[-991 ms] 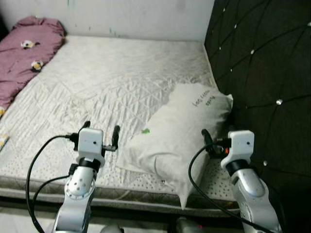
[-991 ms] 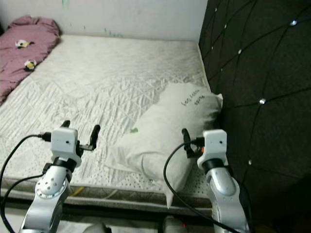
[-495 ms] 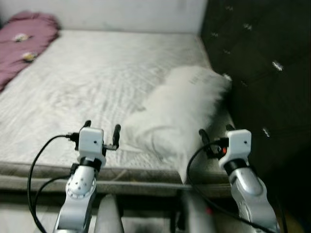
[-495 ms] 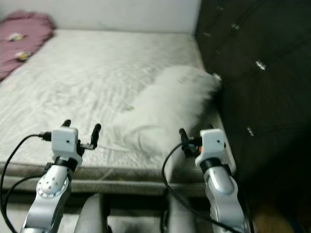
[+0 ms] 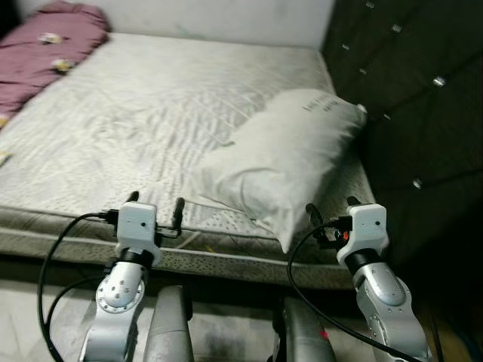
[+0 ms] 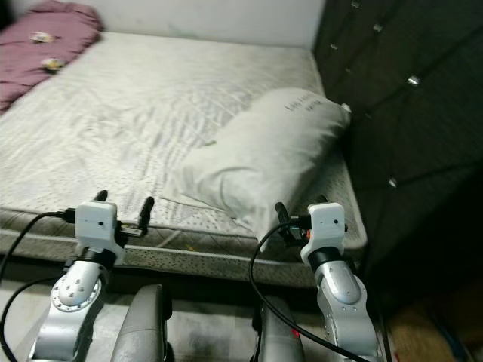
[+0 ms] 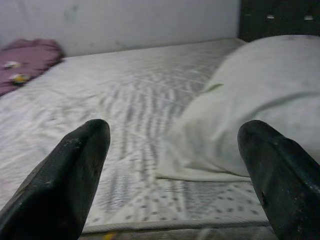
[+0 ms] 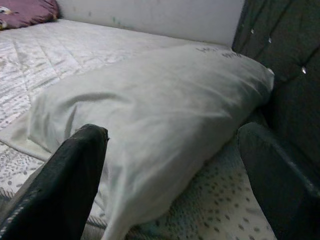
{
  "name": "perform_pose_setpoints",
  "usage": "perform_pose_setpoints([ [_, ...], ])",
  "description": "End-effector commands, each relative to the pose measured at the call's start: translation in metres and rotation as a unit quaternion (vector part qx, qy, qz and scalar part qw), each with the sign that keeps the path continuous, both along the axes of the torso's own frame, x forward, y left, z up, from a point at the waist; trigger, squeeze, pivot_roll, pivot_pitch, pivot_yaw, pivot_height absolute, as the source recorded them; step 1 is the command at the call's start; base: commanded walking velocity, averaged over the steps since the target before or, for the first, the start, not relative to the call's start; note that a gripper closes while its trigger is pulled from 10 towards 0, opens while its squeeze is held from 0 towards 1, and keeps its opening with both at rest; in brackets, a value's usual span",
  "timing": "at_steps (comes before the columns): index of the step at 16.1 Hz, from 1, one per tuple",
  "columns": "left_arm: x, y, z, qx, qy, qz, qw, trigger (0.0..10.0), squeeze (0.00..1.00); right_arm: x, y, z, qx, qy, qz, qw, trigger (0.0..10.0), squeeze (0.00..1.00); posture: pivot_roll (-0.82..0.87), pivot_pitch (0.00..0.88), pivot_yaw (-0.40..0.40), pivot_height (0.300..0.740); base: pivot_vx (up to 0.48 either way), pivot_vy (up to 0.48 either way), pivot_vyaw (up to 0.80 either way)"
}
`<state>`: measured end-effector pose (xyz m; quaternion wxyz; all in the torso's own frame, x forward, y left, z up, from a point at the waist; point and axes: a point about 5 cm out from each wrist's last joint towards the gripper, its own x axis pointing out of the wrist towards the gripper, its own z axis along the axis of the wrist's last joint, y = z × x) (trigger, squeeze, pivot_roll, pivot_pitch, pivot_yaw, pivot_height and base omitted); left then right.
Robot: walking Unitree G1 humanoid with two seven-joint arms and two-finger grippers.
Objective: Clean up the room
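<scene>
A: Where are the claws?

B: The left gripper (image 5: 156, 210) sits in the lower left of the head view, fingers spread apart and holding nothing, over the near edge of the mattress (image 5: 151, 113). The right gripper (image 5: 330, 212) sits in the lower right, fingers likewise apart and empty, just short of the mattress's right-hand corner.

A: What lies right in front of them?

B: A white pillow (image 5: 290, 154), right of centre in the frame. It lies on the mattress at a slant, its far end against the dark tufted headboard (image 5: 411, 98) at upper right, its near corner reaching almost to the mattress edge between the two grippers. In the right wrist view it spans the gap between the fingers (image 8: 60, 185); it sits toward one side in the left wrist view.

A: Anything on it?

B: Dark lettering near the far end, too small to read.

A: And farther out?

B: A maroon blanket (image 5: 45, 53) with small light patches, bunched in the upper left corner of the bed against the pale wall (image 5: 226, 15).
</scene>
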<state>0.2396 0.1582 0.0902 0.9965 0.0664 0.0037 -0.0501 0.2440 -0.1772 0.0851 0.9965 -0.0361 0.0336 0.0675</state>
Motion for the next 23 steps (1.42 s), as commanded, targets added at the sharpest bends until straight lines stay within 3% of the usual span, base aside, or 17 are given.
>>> perform_pose_setpoints([
  [1,0.002,-0.001,0.008,0.0,-0.017,-0.007,1.0,10.0,0.0,0.003,0.001,0.005,-0.003,-0.009,0.005,1.0,10.0,0.0,0.0,0.033,-0.019,0.611,0.315,0.0,0.0],
  [13,0.002,-0.005,0.005,-0.005,-0.008,-0.015,1.0,10.0,0.0,0.001,0.0,0.005,-0.009,-0.009,0.001,1.0,10.0,0.0,-0.01,0.026,-0.017,0.611,0.299,0.0,0.0],
  [18,0.0,-0.005,0.005,-0.003,-0.007,-0.015,1.0,10.0,0.0,0.0,0.001,0.003,-0.007,-0.006,0.001,1.0,10.0,0.0,-0.01,0.027,-0.02,0.611,0.0,0.0,0.0],
  [23,-0.004,0.018,-0.003,0.03,0.014,0.05,0.998,10.0,0.0,0.002,0.007,0.002,-0.014,-0.006,0.024,1.0,10.0,0.0,0.0,0.034,-0.007,0.547,0.0,0.0,0.0],
])
